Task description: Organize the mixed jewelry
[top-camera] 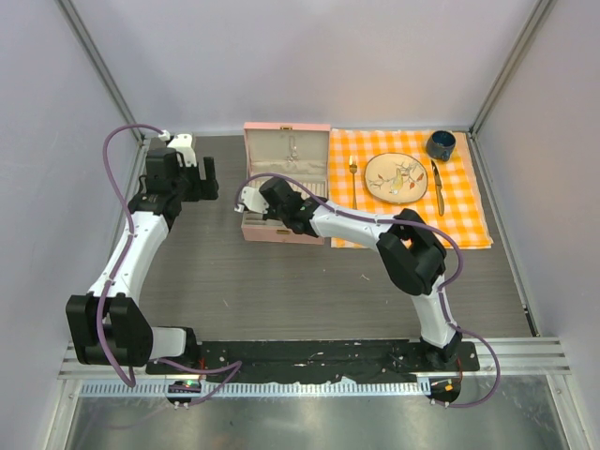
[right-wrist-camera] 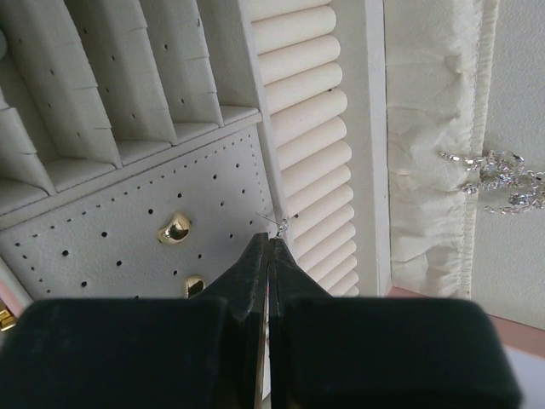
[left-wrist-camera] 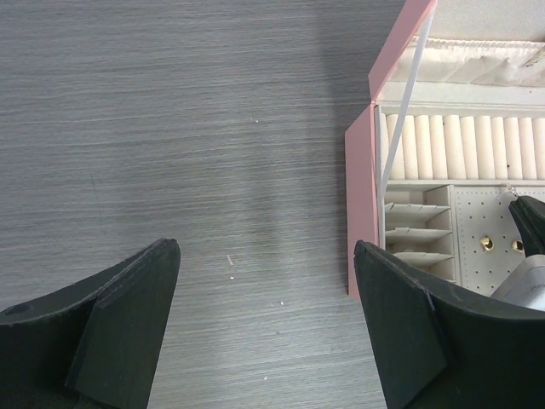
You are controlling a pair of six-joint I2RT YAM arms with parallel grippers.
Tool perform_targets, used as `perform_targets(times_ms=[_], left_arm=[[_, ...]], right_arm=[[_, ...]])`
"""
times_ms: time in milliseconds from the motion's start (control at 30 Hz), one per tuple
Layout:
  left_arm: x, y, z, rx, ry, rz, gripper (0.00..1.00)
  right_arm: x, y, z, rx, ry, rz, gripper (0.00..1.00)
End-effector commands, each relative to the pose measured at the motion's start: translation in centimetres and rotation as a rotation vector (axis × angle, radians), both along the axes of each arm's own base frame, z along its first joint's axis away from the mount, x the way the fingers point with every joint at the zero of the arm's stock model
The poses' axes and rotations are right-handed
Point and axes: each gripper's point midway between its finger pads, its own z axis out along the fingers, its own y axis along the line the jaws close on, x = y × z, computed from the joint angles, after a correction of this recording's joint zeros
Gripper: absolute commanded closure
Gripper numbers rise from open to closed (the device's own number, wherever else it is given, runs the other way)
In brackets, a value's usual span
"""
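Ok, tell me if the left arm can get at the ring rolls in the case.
Probably yes: the left gripper hangs open just left of the case, lid up, rolls bare; the right gripper nearby may crowd it.

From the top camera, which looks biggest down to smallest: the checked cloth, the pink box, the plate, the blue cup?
1. orange checked cloth
2. pink jewelry case, open
3. plate
4. blue cup
All sit about equally far from the camera, so the order seems safe.
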Motion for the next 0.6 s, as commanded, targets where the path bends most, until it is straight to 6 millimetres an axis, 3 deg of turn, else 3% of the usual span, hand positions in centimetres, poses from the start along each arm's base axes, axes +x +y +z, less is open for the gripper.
perform_targets(times_ms=[0,567], left_arm=[[0.59,0.07,1.37,-0.015,-0.054,0.000,0.12],[0.58,0.04,1.33,-0.016,-0.051,-0.001,0.12]], right_arm=[[-0.39,-0.18,3.41,0.051,-0.042,-0.010,0.99],[-0.40,0.05,3.06,0.057,-0.039,-0.010,0.99]])
